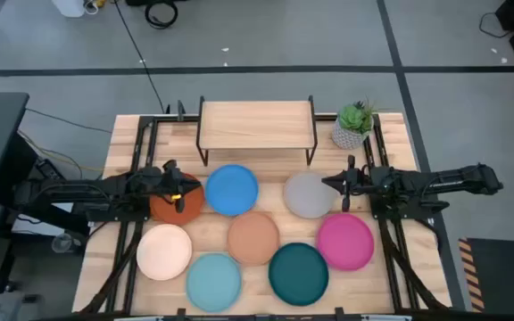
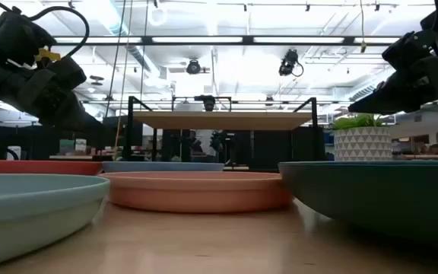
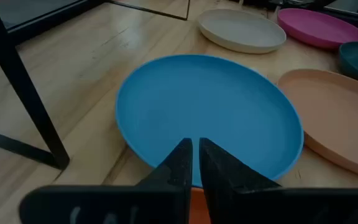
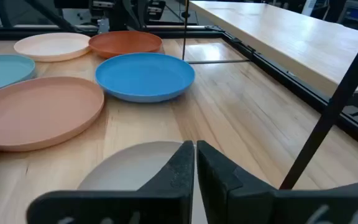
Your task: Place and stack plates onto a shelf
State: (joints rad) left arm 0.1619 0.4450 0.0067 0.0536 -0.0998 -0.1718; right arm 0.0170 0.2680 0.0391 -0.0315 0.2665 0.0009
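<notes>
Eight plates lie flat on the slatted table in front of the shelf (image 1: 257, 125): orange-red (image 1: 169, 207), blue (image 1: 232, 189), grey-white (image 1: 307, 196), pale peach (image 1: 164, 251), tan (image 1: 254, 237), magenta (image 1: 344, 241), light teal (image 1: 213, 281) and dark teal (image 1: 298, 273). My left gripper (image 3: 195, 157) is shut and hangs above the orange-red plate, its tips pointing at the blue plate (image 3: 207, 112). My right gripper (image 4: 194, 158) is shut too and hovers over the grey-white plate (image 4: 135, 165). The low view shows both grippers well above the plates.
A small potted plant (image 1: 355, 125) stands at the shelf's right end. The shelf's black legs (image 3: 27, 99) stand close to the blue plate. Black frame rails run along both sides of the table. Bare wood shows between the shelf and the plates.
</notes>
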